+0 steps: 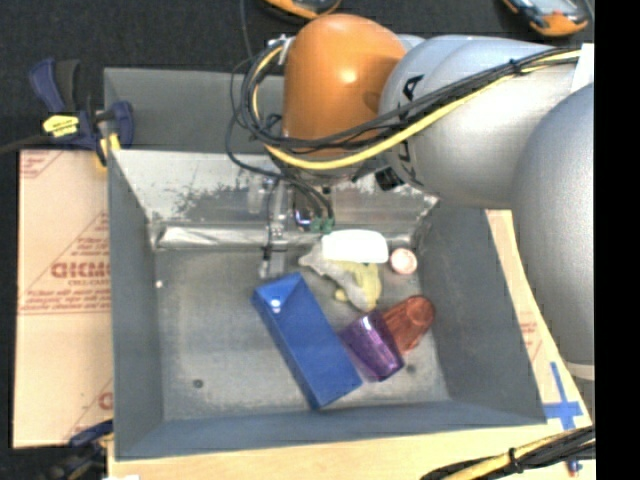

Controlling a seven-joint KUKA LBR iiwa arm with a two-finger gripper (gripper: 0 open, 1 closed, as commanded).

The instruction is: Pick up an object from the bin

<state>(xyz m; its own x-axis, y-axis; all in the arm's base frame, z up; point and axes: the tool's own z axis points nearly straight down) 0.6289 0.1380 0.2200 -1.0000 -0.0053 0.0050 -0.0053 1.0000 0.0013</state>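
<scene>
The arm comes in from the right, its orange cover over the far half of the grey bin [135, 298], and the claw [278, 236] hangs low by the back wall, left of the middle. Whether it is wide or narrow I cannot tell; the wrist and cables hide too much. I see nothing in its grasp.

Just below it lies the nearest thing: a long blue box [305, 343], flat on the floor and running on a slant, its upper end close under the claw and its lower end towards the near wall. To the claw's right sits a white object [352, 246] with a pale yellow piece [364, 286] under it. A small pink-white round thing [403, 261] lies further right. Against the box's right side rests a clear purple cup [372, 349], on its side, and touching that a clear red cup [410, 318] — a tight little cluster.
</scene>
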